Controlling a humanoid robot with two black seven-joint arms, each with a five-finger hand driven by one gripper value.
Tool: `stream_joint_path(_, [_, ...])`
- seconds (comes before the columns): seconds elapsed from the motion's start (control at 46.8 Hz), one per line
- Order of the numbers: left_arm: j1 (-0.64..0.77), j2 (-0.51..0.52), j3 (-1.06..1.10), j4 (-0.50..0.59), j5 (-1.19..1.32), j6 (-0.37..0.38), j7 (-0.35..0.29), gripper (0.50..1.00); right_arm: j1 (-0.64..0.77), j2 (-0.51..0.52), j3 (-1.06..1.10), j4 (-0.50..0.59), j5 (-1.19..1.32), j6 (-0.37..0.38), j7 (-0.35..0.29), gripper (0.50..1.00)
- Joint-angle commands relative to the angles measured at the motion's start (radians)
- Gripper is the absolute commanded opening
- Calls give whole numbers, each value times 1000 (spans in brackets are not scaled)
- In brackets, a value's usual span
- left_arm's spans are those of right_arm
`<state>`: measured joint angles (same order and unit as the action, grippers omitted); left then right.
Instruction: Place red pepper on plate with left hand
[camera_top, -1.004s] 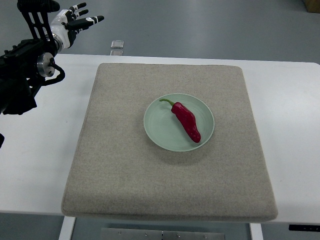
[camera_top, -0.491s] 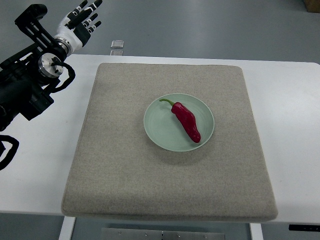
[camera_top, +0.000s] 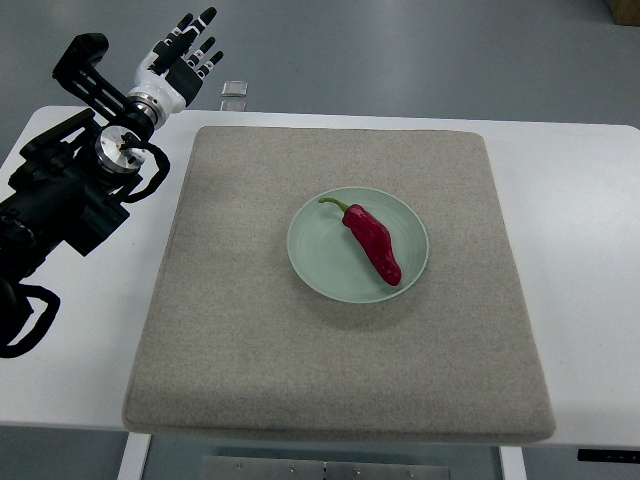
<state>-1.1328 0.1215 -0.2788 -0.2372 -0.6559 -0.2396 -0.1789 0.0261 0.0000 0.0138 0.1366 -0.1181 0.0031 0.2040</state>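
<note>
Top view, red pepper (camera_top: 371, 239) lying diagonally on pale green plate (camera_top: 312, 255) at centre of grey mat (camera_top: 250, 340), stem toward upper left; left hand (camera_top: 180, 62) at upper left of frame, fingers spread and empty, well apart from plate; white table (camera_top: 580, 250) beneath.

One camera only, high on the robot's own side, looking steeply down over the white desk (camera_top: 580, 250), far enough back to show floor beyond.
</note>
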Motion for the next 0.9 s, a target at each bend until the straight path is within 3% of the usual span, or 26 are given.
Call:
stream_joint_path(0.0, [11,-2,3,1,8,0,-1,992,0,0,0,0,0,0,0,928])
stream_joint_path(0.876, [18,3,3,-1,22,-24,-19,992,0,0,5,12,0,12,0,928])
